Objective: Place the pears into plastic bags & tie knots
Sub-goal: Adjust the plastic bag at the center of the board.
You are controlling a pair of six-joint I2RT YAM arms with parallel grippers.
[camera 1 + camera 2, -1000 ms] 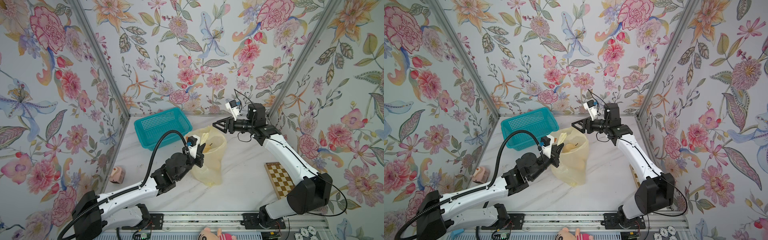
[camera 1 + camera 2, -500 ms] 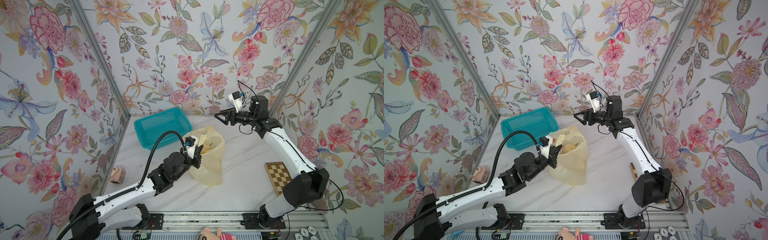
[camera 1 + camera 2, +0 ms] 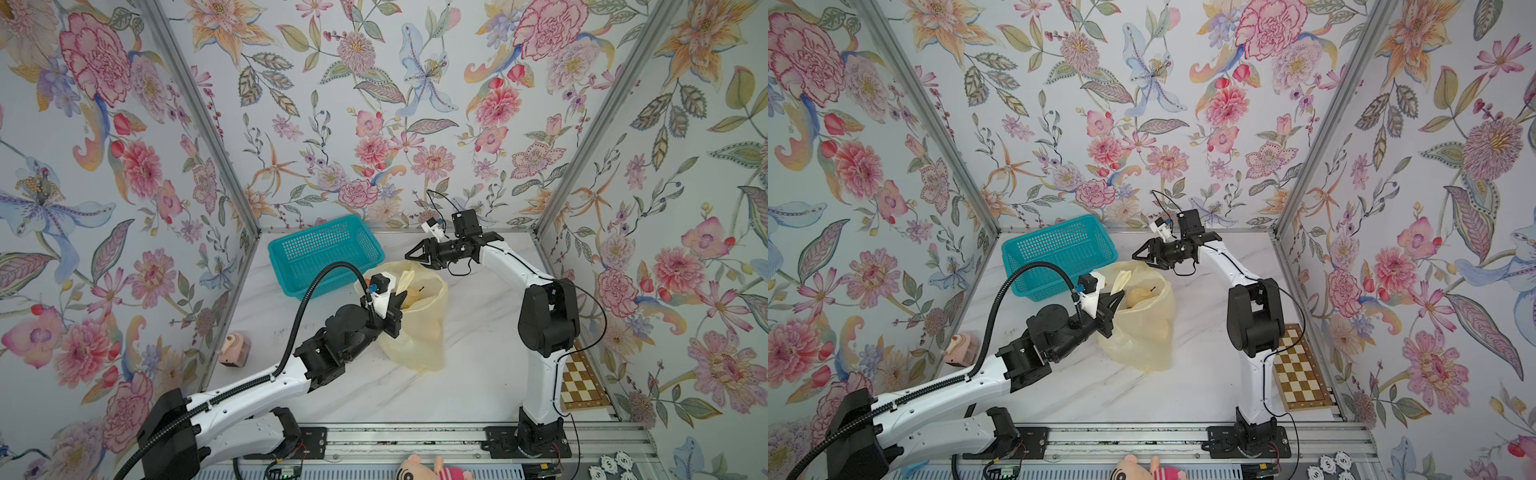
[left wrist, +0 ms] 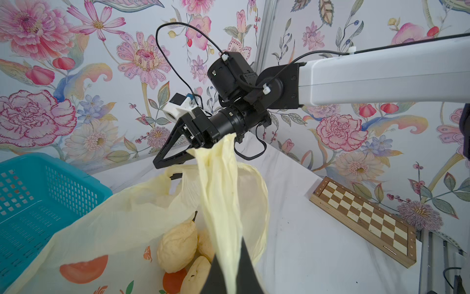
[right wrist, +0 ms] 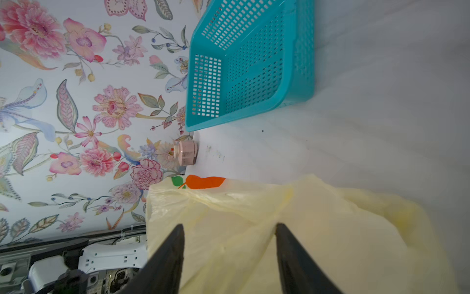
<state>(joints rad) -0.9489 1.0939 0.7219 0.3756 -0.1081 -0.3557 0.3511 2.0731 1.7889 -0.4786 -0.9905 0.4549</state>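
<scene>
Nearby, teal basket (image 3: 324, 254) beside bag (image 3: 417, 332)

The right gripper (image 5: 229, 225) holds its two black fingers (image 5: 165, 254) apart. A thin, translucent pale-yellow plastic bag (image 5: 330, 229) fills the gap behind them; whether either finger touches the film cannot be told. An orange fruit print (image 5: 204, 182) with a green leaf marks the bag's left edge. Farther left on the white table (image 5: 381, 114) a teal mesh plastic basket (image 5: 203, 84) sits at the far side. A small pinkish rounded toy (image 5: 187, 152) stands nearer, against the floral wall (image 5: 76, 101).
</scene>
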